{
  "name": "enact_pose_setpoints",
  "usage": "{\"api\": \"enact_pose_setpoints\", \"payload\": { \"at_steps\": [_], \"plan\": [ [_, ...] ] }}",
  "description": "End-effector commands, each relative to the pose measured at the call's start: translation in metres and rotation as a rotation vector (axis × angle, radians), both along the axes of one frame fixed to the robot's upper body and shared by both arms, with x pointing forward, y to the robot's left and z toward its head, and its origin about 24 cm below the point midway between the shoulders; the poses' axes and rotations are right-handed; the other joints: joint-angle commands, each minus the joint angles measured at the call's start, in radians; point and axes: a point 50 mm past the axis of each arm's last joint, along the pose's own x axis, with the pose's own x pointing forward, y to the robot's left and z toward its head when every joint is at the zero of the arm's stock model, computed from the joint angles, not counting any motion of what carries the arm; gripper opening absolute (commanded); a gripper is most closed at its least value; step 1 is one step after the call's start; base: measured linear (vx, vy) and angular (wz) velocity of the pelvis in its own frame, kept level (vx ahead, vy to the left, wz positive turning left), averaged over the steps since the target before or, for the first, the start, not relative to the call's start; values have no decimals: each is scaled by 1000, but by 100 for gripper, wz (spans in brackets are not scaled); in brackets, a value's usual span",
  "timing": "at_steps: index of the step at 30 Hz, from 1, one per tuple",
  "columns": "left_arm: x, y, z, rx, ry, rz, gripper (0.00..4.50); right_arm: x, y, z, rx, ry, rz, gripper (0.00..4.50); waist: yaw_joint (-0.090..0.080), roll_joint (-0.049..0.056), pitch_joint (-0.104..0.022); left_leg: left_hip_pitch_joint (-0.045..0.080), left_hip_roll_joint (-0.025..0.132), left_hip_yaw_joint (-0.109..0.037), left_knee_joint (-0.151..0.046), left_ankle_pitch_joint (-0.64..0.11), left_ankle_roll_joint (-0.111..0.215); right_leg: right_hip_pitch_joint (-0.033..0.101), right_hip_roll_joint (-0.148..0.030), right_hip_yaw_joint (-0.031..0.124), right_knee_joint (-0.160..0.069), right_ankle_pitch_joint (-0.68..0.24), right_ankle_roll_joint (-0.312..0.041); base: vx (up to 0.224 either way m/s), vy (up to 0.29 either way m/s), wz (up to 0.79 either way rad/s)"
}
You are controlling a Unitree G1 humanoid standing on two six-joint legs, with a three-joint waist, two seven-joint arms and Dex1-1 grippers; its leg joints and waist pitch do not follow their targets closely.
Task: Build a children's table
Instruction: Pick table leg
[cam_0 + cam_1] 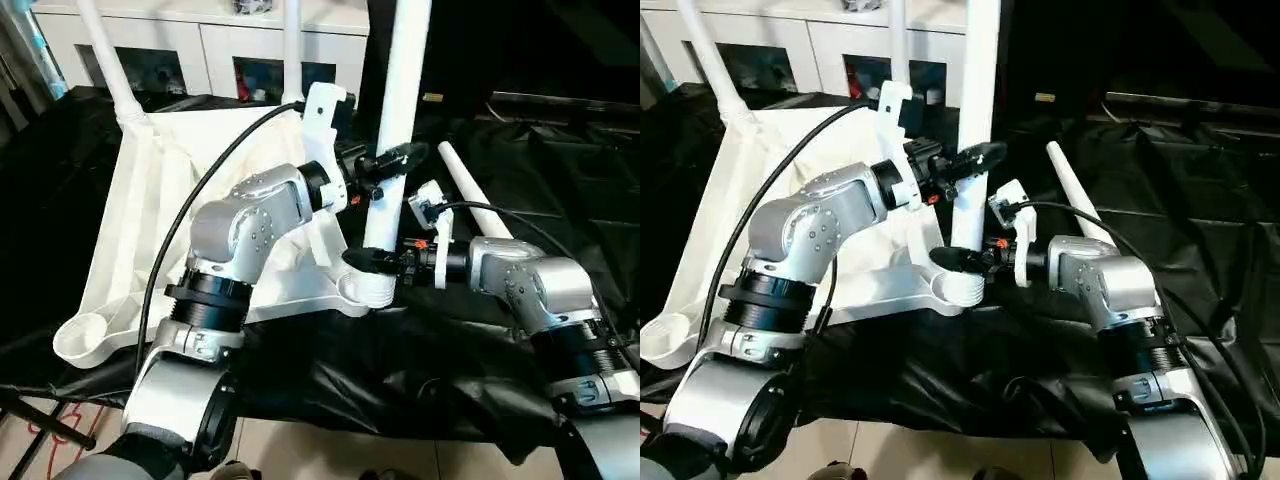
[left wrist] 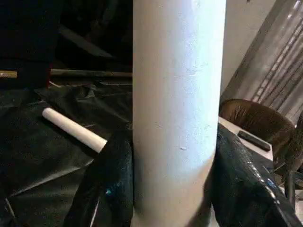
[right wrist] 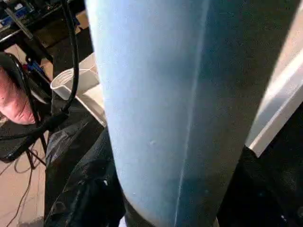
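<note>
Both my grippers pinch the upright leg [image 1: 400, 120] at the tabletop's [image 1: 150, 210] near corner socket: left gripper [image 1: 390, 160] higher, right gripper [image 1: 372, 262] at its base.

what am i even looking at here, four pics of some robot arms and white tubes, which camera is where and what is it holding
This is a humanoid robot building a children's table. The two wide pictures come from cameras on its head, looking down over its silver arms. The close-ups come from cameras on each wrist. The white tabletop lies upside down on black sheeting. Both the left gripper and the right gripper clasp one upright leg at the near corner socket. Two more legs already stand at the far corners, and a spare leg lies on the sheeting. Two sockets are empty.
</note>
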Motion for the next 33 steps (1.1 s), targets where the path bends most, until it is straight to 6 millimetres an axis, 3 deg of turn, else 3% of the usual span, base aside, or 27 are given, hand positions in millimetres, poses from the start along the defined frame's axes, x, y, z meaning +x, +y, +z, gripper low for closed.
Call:
{"api": "enact_pose_setpoints", "payload": {
  "at_steps": [1, 5, 6, 8, 11, 14, 18, 25, 27, 33],
  "plan": [
    [-3, -2, 4, -4, -22, -29, 181, 0, -6, -3, -17, 8, -18, 197, 5, -18, -86, 12, 15, -5, -54, -112, 65, 67, -40, 36, -65, -176, -223, 0, 0, 0],
    [-2, -1, 4, 7, -36, -16, 181, 0, -5, -4, -16, 8, -17, 194, 5, -18, -87, 13, 14, -5, -54, -112, 65, 67, -40, 36, -65, -171, -225, 0, 0, 0],
    [0, 0, 4, 32, -51, 21, 216, 0, -4, -4, -15, 6, -20, 193, 5, -18, -87, 13, 14, -5, -54, -111, 65, 68, -40, 36, -64, -170, -224, 0, 0, 0],
    [-3, -1, 6, 24, -62, -20, 237, 0, -3, -5, -13, 0, -27, 193, 6, -13, -87, 13, 14, -5, -54, -107, 66, 67, -40, 36, -63, -165, -224, 0, 0, 0],
    [-6, -3, 8, 3, -69, -53, 258, 0, -2, -6, -10, -9, -38, 193, 6, -16, -87, 12, 14, -5, -54, -107, 65, 68, -40, 36, -63, -161, -227, 0, 0, 0],
    [-8, 1, 18, -72, -215, -2, 290, 7, 2, -4, 43, -81, -137, 193, 2, -13, -87, 9, 14, -6, -55, -118, 58, 68, -43, 36, -67, -167, -228, 0, 0, 0],
    [-4, 15, 22, -113, -253, 98, 293, 14, 6, -1, 99, -142, -237, 193, 1, -8, -88, 16, 17, -7, -57, -134, 45, 66, -40, 35, -65, -164, -229, 0, 0, 0],
    [-17, 47, -18, 165, -302, -100, 293, 20, 10, -6, 55, -213, -366, 191, -7, 6, -87, 23, 15, -7, -63, -150, 12, 59, -34, 37, -60, -180, -200, 0, 0, 0],
    [-27, 64, -52, 397, -286, -219, 293, 19, 13, -10, 28, -217, -365, 191, -8, 6, -85, 22, 17, -8, -67, -157, 10, 58, -35, 37, -60, -178, -200, 0, 0, 0],
    [-31, 87, -100, 684, -195, -282, 293, 19, 15, -11, -8, -212, -399, 191, -9, 23, -84, 32, 17, -8, -73, -210, -32, 52, -36, 43, -59, -181, -197, 0, 0, 0]
  ]
}}
